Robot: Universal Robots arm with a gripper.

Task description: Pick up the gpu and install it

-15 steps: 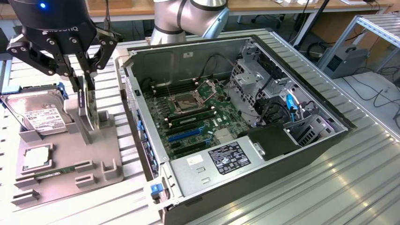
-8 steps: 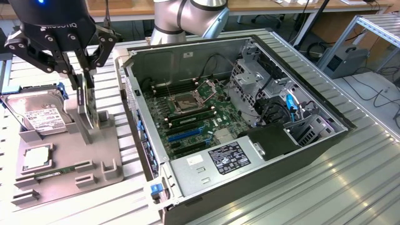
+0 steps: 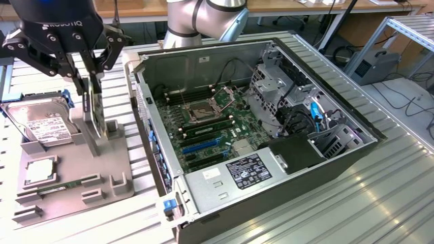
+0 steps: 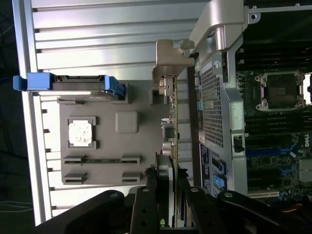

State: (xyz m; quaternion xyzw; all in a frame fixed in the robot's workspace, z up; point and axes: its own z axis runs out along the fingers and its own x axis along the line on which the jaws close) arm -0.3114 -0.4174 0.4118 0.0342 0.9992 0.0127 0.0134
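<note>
Gpu (image 3: 93, 119), upright at tray (image 3: 71, 165) edge beside case (image 3: 203, 56): my gripper (image 3: 87, 84) clamps its top; I'd lift straight, untilted.

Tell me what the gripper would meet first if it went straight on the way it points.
The gpu, standing on edge in the gray holder directly under the gripper; contact is already made.

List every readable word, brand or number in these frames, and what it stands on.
"ROBOTIQ": on the body of the gripper.
hard drive label: print too small to read.
power supply label: print too small to read.
</note>
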